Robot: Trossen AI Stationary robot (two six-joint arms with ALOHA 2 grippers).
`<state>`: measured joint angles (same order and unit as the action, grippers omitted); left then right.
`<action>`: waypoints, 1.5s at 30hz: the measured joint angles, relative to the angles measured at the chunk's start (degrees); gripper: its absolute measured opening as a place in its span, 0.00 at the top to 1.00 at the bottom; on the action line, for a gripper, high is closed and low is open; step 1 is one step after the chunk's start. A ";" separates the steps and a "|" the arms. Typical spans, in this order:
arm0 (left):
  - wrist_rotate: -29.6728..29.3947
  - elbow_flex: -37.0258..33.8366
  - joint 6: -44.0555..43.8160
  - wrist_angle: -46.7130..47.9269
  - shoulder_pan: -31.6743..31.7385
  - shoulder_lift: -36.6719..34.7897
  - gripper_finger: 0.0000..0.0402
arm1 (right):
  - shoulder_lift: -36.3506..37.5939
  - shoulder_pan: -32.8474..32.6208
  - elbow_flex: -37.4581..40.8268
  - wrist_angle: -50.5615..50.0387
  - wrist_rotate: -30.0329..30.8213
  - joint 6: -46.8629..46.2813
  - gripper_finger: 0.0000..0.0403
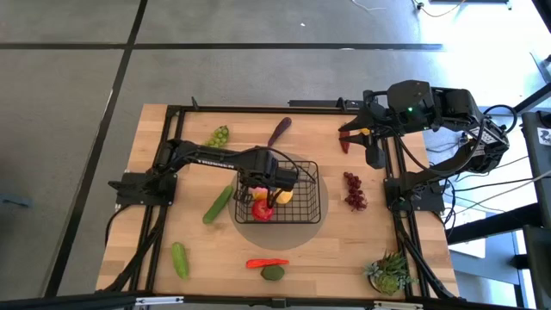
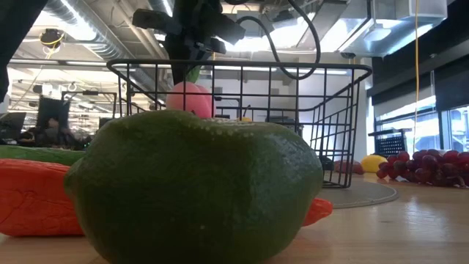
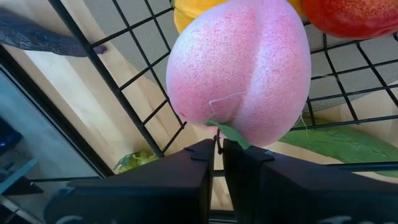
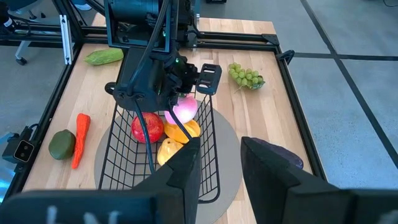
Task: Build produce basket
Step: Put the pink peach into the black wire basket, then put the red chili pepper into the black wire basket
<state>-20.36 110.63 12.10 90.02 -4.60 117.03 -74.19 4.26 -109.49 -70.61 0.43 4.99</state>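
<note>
So the left gripper (image 1: 258,195) hangs over the basket (image 1: 312,200), pinched narrow on the peach (image 3: 239,68) by its leaf, above the pomegranate, mango and pear (image 4: 174,149). Cucumbers, chilli, both grape bunches (image 1: 354,190) and the eggplant are left outside. The right gripper (image 4: 217,163), half open and empty, waits near the table's right edge with room.

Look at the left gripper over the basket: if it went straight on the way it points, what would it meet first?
The pink peach. The left gripper has its fingers pinched at the peach's leaf, so the fruit lies directly ahead, with the basket floor likely beyond it.
</note>
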 joint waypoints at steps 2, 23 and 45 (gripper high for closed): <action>-0.05 0.00 -0.03 0.00 0.00 0.00 0.94 | 0.00 0.00 0.00 0.00 0.00 0.00 0.73; -3.06 0.00 -5.92 -0.01 -0.02 -0.44 0.82 | 0.00 -0.01 0.00 0.00 0.00 -0.26 0.73; -0.97 0.04 -19.62 -0.08 -1.59 -11.25 0.83 | 0.00 -0.01 0.02 -1.42 -0.04 -0.31 0.73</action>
<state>-21.33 110.67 -7.53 89.93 -6.19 105.79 -74.19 4.25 -109.47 -72.02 0.38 4.69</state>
